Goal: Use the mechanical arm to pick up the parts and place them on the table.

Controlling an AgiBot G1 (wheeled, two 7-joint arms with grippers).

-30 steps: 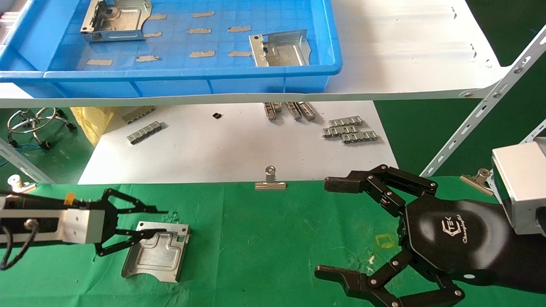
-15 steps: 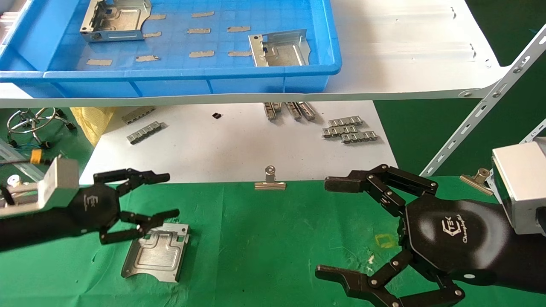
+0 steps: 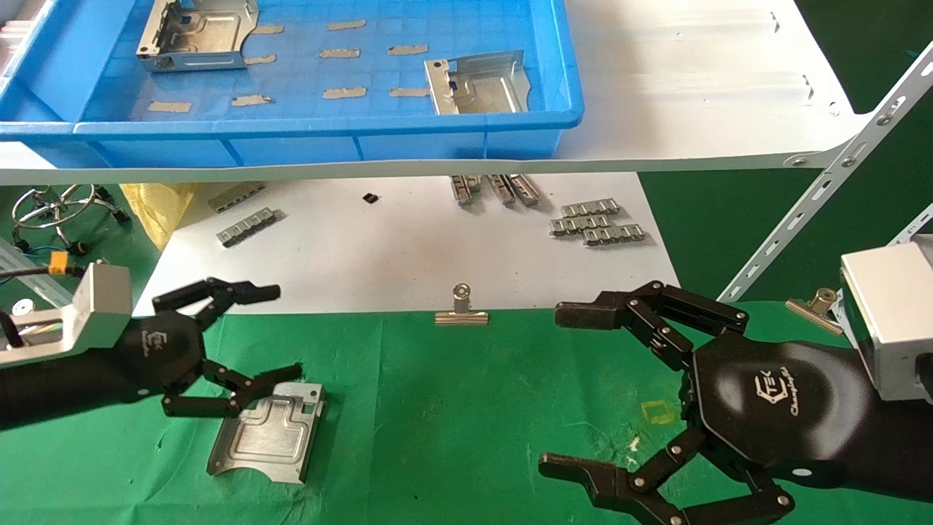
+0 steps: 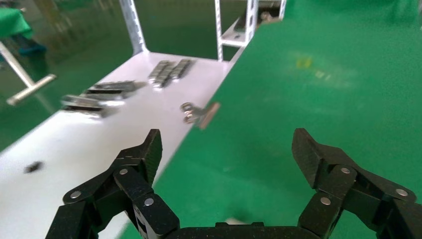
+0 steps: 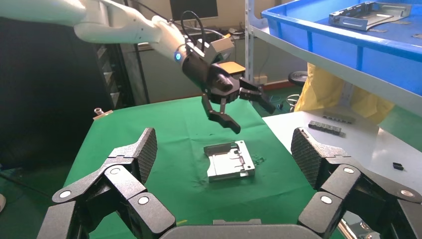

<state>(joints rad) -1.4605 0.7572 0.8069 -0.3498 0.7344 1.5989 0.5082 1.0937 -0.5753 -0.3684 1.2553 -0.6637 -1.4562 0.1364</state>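
Observation:
One silvery stamped part (image 3: pixel 268 432) lies flat on the green table (image 3: pixel 452 408) at the left; it also shows in the right wrist view (image 5: pixel 230 160). My left gripper (image 3: pixel 280 332) is open and empty, raised just above the part's far edge, with the lower finger over its rim. It shows in the right wrist view (image 5: pixel 251 113) hanging above the part. Two more parts (image 3: pixel 198 33) (image 3: pixel 479 82) lie in the blue tray (image 3: pixel 350 127) on the white shelf. My right gripper (image 3: pixel 561 390) is open and empty over the table's right side.
A white board (image 3: pixel 393 248) behind the table carries small ribbed metal strips (image 3: pixel 598 222). Binder clips (image 3: pixel 461 310) (image 3: pixel 815 305) sit on the table's back edge. A slanted white shelf strut (image 3: pixel 824 186) stands at the right. A yellow square outline (image 3: pixel 660 412) marks the cloth.
My left gripper let go of the part, turned its logo side upward and lifted back toward the white board with its fingers spread. The part stays on the cloth. The right arm has not moved.

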